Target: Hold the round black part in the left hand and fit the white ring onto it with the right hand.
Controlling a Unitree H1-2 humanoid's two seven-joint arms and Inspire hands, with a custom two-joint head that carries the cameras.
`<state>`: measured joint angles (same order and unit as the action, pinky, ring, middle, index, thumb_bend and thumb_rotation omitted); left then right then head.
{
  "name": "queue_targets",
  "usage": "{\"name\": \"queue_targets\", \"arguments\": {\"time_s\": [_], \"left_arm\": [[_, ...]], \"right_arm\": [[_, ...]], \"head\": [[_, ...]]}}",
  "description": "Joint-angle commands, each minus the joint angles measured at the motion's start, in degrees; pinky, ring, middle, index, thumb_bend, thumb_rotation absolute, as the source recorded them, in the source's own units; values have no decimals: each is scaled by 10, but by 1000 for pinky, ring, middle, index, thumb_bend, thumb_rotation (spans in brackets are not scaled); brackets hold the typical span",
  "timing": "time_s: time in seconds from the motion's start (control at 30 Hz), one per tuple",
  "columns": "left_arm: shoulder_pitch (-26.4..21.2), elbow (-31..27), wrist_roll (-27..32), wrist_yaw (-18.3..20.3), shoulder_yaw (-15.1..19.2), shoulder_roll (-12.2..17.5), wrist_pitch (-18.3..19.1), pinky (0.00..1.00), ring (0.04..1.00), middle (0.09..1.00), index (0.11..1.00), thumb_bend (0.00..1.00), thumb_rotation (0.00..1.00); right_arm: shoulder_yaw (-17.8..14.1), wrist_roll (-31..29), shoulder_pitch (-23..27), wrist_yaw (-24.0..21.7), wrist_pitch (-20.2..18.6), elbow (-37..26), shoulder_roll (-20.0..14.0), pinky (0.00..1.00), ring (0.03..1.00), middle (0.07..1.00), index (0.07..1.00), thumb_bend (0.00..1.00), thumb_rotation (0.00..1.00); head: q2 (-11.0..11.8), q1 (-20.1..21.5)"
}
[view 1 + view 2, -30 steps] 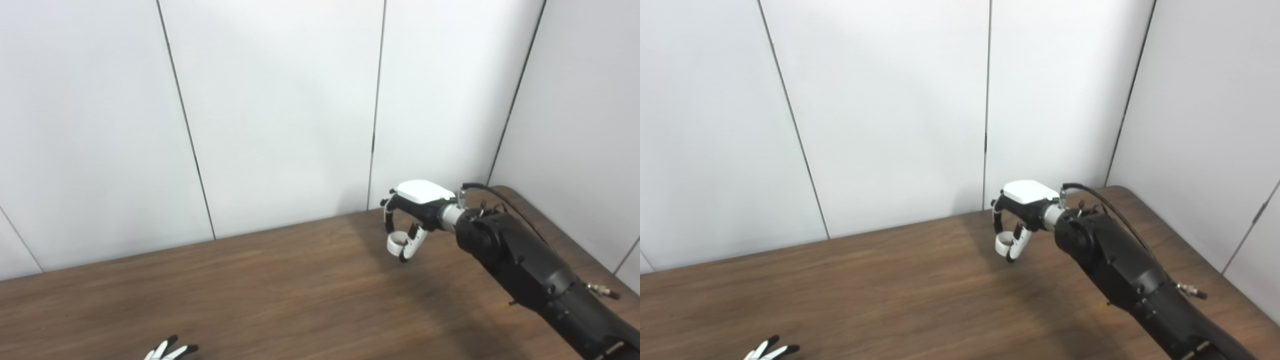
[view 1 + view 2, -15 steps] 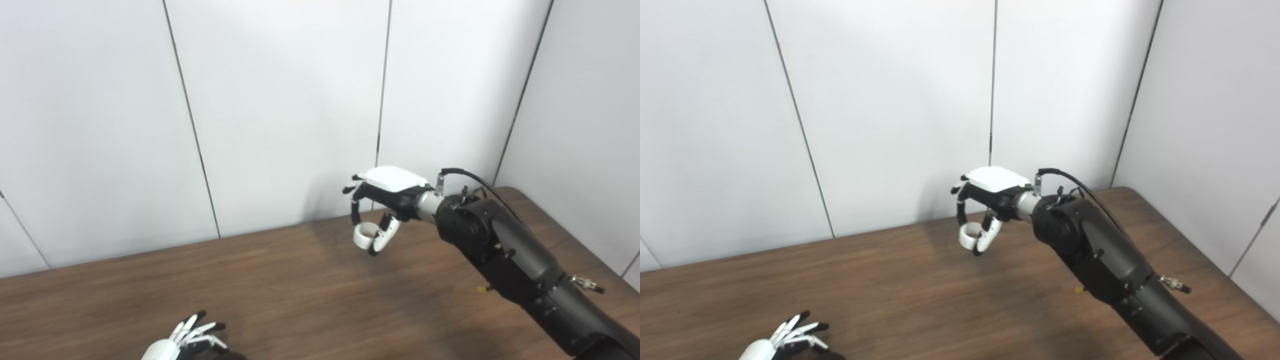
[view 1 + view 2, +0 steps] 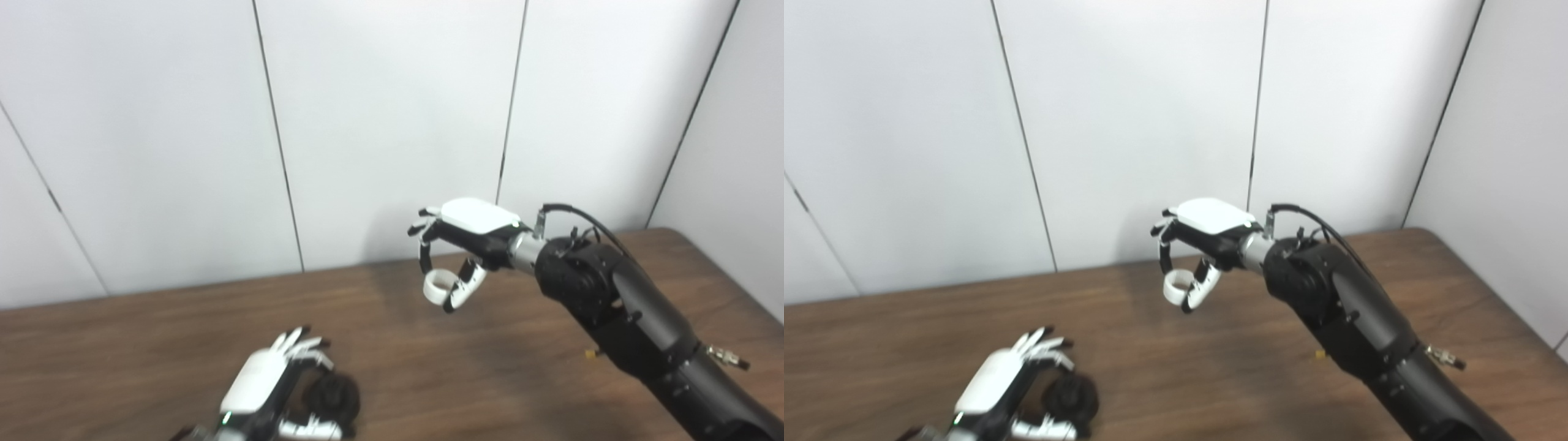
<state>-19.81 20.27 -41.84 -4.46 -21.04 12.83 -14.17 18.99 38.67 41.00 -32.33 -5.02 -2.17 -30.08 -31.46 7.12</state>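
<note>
The round black part is held above the brown table at the bottom left. My left hand is curled around it, fingers over its far side and thumb under its near side. My right hand hovers above the table's far middle, palm down. The white ring is pinched between its fingertips and thumb, and its opening faces up. The ring is well to the right of the black part and higher. In the right eye view the ring and the part are equally far apart.
White wall panels close off the back of the table, and another wall stands on the right. A small yellowish speck lies on the wood beside my right forearm.
The camera has swung left, bringing my left hand and the black part fully into view. My right hand has carried the ring leftward and slightly up from the table's far right.
</note>
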Motion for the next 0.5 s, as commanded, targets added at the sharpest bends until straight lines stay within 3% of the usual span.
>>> {"name": "queue_targets", "arguments": {"time_s": [0.0, 0.1, 0.47], "left_arm": [[22, 48, -11, -12, -24, -21, 0, 1000, 981, 857, 479, 521, 47], [17, 56, -15, -19, -32, -26, 3, 1000, 985, 859, 479, 521, 47], [9, 71, -21, -30, -45, -42, 10, 1000, 987, 862, 478, 522, 48]], "right_arm": [[-8, -7, 35, 1, 12, -21, -3, 875, 977, 875, 476, 517, 121], [-5, -7, 37, -3, 17, -25, 0, 832, 974, 877, 475, 518, 120], [2, -13, 39, -22, 17, -38, 18, 835, 976, 881, 476, 518, 121]], "head": [[-9, -7], [-15, -14], [-23, -26]]}}
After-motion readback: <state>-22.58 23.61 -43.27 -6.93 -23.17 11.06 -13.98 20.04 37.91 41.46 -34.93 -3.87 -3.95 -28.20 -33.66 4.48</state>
